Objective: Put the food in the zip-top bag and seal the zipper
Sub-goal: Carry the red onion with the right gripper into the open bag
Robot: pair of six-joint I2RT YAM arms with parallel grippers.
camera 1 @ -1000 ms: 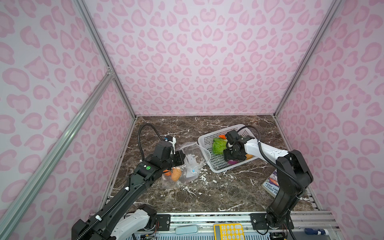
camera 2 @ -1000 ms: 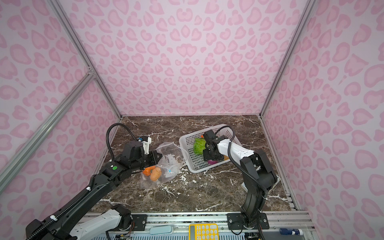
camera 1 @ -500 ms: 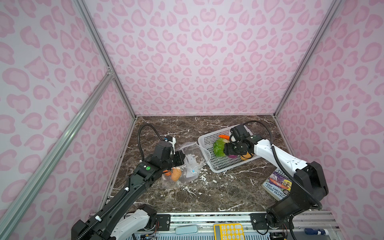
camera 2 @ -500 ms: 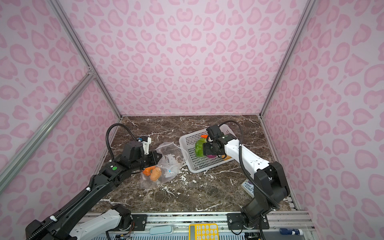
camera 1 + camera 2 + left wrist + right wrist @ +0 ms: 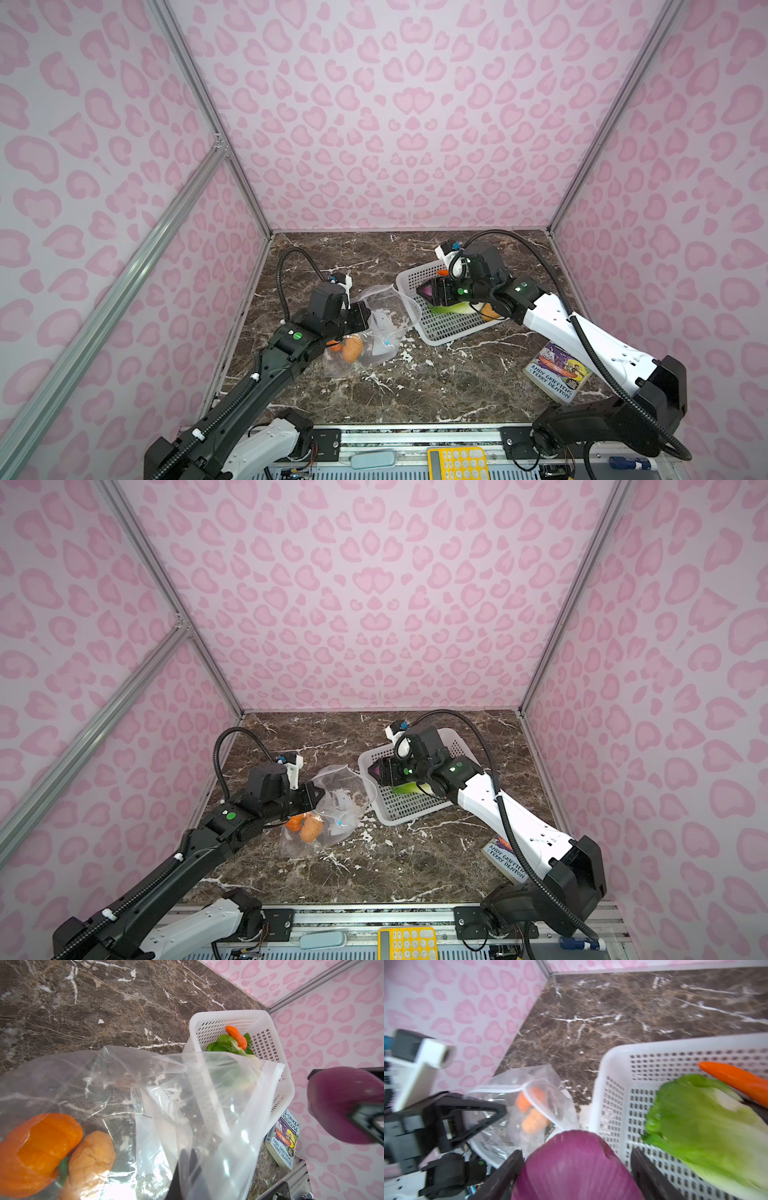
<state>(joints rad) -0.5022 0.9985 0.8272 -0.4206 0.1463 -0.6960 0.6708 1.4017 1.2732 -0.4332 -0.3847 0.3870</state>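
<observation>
The left gripper is pinching one edge of the zip-top bag with its jaws fully closed on the plastic, holding that side up so the mouth is gaping toward the white basket. The bag is lying on the marble worktop, just beside the basket, and the orange pumpkin and a tan potato are sitting inside it, touching each other. The zipper is showing as a pale strip along the bag's mouth, unsealed. The right gripper is gripping the purple onion with its jaws spread wide around it, hanging above the basket's side nearest the bag. The leafy cabbage and the orange carrot are lying in the basket, touching. A paperback book is resting on the worktop, well apart from the bag.
</observation>
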